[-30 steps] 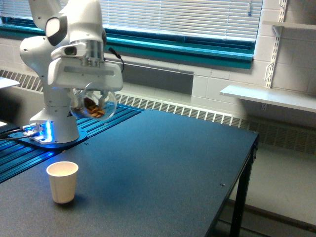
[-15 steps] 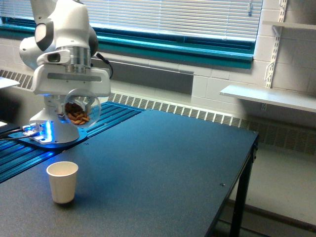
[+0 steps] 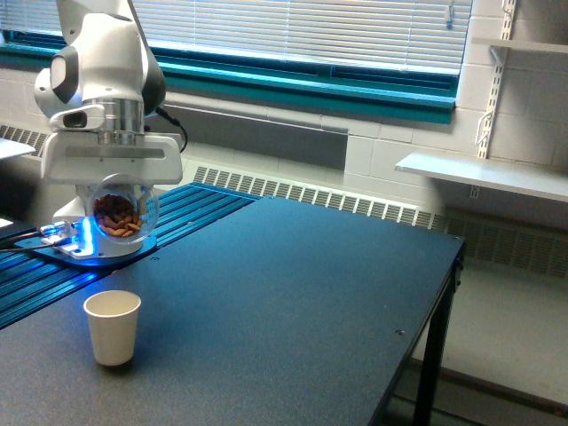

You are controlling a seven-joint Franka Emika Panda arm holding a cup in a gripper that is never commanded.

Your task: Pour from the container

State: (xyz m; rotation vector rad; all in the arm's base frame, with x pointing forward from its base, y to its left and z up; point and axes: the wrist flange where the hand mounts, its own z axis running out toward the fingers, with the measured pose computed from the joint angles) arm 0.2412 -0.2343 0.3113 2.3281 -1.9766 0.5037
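**Jar of brown bits held away from the paper cup**

Starting at the exterior view's left, my gripper (image 3: 122, 209) hangs from a wide white hand under my wrist, and its jaws are clamped on the clear jar (image 3: 123, 211). The jar lies tipped on its side, so one round end faces the camera. Inside it sits a heap of brown pieces (image 3: 117, 219), settled in the lower half of the round shape. My fingertips are hidden by the jar and the hand above, so I cannot make out exactly where they press.

Behind the jar, at about 7 o'clock from it, my own base (image 3: 89, 238) stands on a round plate with a blue light glowing on it. It rests on a ribbed, blue-lit surface (image 3: 191, 209) at the rear left.

Down at 6 o'clock from the jar stands a white paper cup (image 3: 113, 327), upright and open at the top, well apart from the jar. It sits on the dark table (image 3: 302, 293), near its front left part.

Going right, the table top stretches away to its far corner. Above it, a white shelf (image 3: 484, 173) juts from the block wall.
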